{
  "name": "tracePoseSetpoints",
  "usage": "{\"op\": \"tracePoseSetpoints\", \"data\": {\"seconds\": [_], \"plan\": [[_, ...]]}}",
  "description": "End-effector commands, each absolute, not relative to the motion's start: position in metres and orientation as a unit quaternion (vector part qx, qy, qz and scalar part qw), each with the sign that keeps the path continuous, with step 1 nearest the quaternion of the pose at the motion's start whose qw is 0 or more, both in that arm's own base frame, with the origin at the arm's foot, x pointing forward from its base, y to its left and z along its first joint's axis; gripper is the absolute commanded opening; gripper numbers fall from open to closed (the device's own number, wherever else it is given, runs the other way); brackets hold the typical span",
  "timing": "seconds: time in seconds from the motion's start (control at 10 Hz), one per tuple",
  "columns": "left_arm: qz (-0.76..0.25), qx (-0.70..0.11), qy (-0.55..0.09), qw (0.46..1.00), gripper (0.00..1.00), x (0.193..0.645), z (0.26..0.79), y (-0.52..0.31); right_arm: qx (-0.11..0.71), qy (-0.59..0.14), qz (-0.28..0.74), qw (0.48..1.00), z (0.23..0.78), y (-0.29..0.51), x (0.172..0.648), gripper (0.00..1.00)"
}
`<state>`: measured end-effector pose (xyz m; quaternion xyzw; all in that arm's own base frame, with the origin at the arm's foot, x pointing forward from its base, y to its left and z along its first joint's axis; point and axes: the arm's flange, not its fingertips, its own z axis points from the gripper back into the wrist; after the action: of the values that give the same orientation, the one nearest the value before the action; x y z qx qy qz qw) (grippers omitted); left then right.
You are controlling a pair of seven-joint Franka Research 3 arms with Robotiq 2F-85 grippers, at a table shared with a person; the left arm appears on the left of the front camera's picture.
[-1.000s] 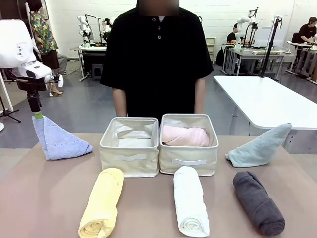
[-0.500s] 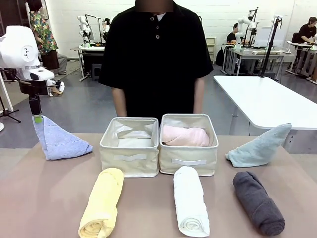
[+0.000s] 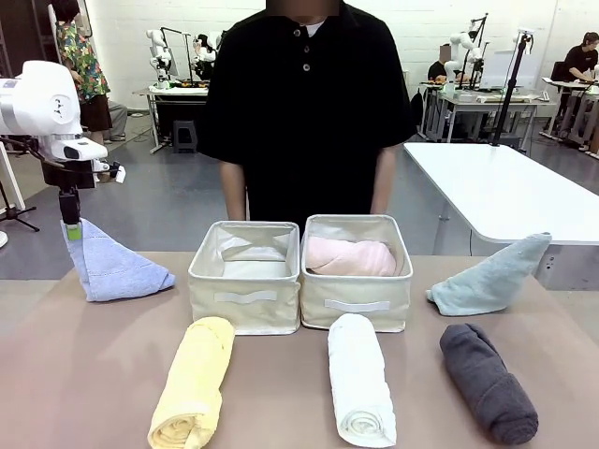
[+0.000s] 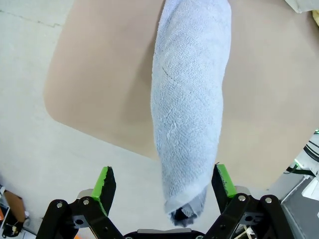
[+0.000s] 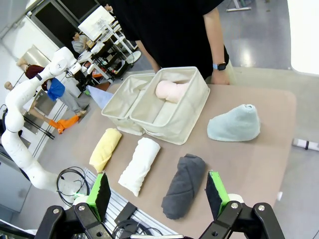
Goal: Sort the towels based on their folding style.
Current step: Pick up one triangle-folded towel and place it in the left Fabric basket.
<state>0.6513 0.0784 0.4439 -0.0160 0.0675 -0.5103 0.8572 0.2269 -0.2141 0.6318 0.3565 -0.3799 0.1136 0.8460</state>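
Left gripper (image 4: 163,178) hanging with jaws spread wide, straddling the peak of the lavender-blue towel (image 4: 192,99). Pads seemingly not pressing the cloth, though the front view is too small to confirm. That towel sitting at the table's (image 3: 84,374) far-left corner. Right gripper (image 5: 157,193) gaping, holding nothing, hovering high off to the side of the table. Pink towel (image 3: 351,254) lying inside the right basket (image 3: 357,304).
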Motion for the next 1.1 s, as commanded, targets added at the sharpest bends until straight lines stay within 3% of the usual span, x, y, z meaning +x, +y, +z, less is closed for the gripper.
{"op": "tracePoseSetpoints", "data": {"seconds": [0.0,0.1,0.2,0.3,0.4,0.6,0.7,0.8,1.0], "plan": [[-0.507,-0.019,0.069,0.859,1.0,0.6602,0.4454,0.0805,0.369,-0.385,0.113,0.838,0.6341,-0.2127,0.2277,1.0],[-0.506,-0.021,0.058,0.86,0.9,0.6595,0.4452,0.0817,0.369,-0.385,0.113,0.838,0.6341,-0.2127,0.2277,1.0],[-0.507,-0.017,0.058,0.86,0.41,0.6592,0.4462,0.0821,0.369,-0.385,0.113,0.838,0.6341,-0.2127,0.2277,1.0],[-0.507,-0.016,0.058,0.86,0.31,0.66,0.4465,0.0839,0.369,-0.385,0.113,0.838,0.6341,-0.2127,0.2277,1.0],[-0.506,-0.014,0.06,0.86,0.0,0.6601,0.4464,0.0838,0.369,-0.385,0.113,0.838,0.6341,-0.2127,0.2277,1.0],[-0.501,-0.013,0.064,0.863,0.0,0.6631,0.445,0.0843,0.369,-0.385,0.113,0.838,0.6341,-0.2127,0.2277,1.0],[-0.5,-0.015,0.066,0.863,0.07,0.6637,0.4451,0.0844,0.369,-0.385,0.113,0.838,0.6341,-0.2127,0.2277,1.0],[-0.498,-0.025,0.067,0.864,0.0,0.6636,0.447,0.0841,0.369,-0.385,0.113,0.838,0.6341,-0.2127,0.2277,1.0],[-0.496,-0.025,0.06,0.866,0.0,0.6602,0.4539,0.0847,0.369,-0.385,0.113,0.838,0.6341,-0.2127,0.2277,1.0]]}}
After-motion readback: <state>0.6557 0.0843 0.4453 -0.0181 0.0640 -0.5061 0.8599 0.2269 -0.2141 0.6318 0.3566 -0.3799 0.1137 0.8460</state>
